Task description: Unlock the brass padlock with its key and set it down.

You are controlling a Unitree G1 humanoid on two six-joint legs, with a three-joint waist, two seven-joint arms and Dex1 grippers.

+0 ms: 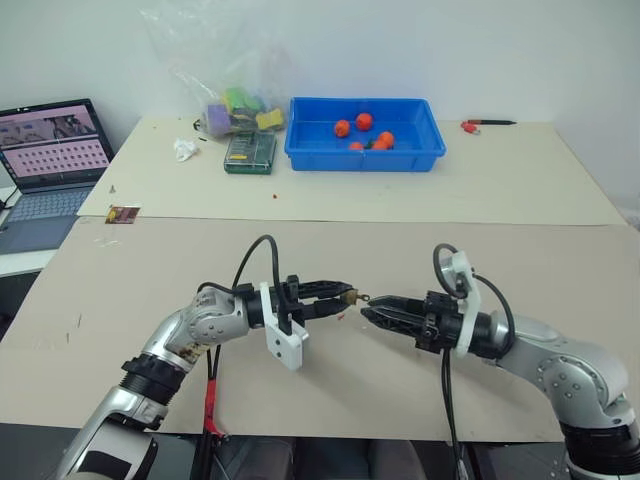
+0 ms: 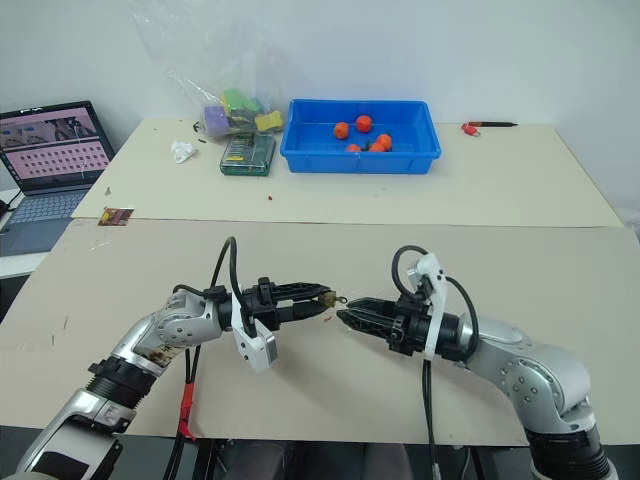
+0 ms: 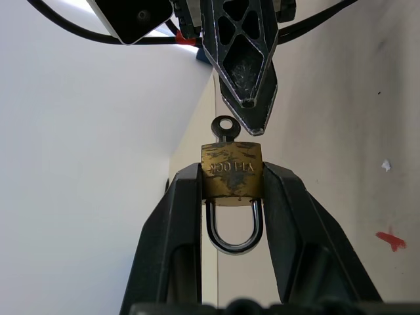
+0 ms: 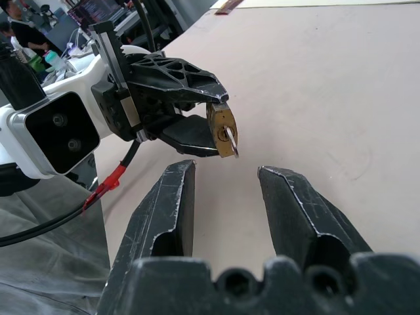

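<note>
From the head views, the brass padlock (image 1: 347, 296) is seen pinched in the left pincer (image 1: 340, 294) above the worktop (image 1: 420, 250). In the left wrist view, the key (image 3: 226, 128) is seated at its twelve o'clock, its shackle closed. In the right wrist view, the right pincer (image 4: 223, 180) is spread, empty, near the key.

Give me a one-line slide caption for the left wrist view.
Left hand grips a small brass padlock, thin silvery key in its keyhole, right hand's black fingers just beyond.

My left gripper (image 1: 343, 296) pinches what looks like the brass padlock (image 1: 349, 296) above the bench (image 1: 400, 240), my right gripper (image 1: 367, 313) just beside it.
</note>
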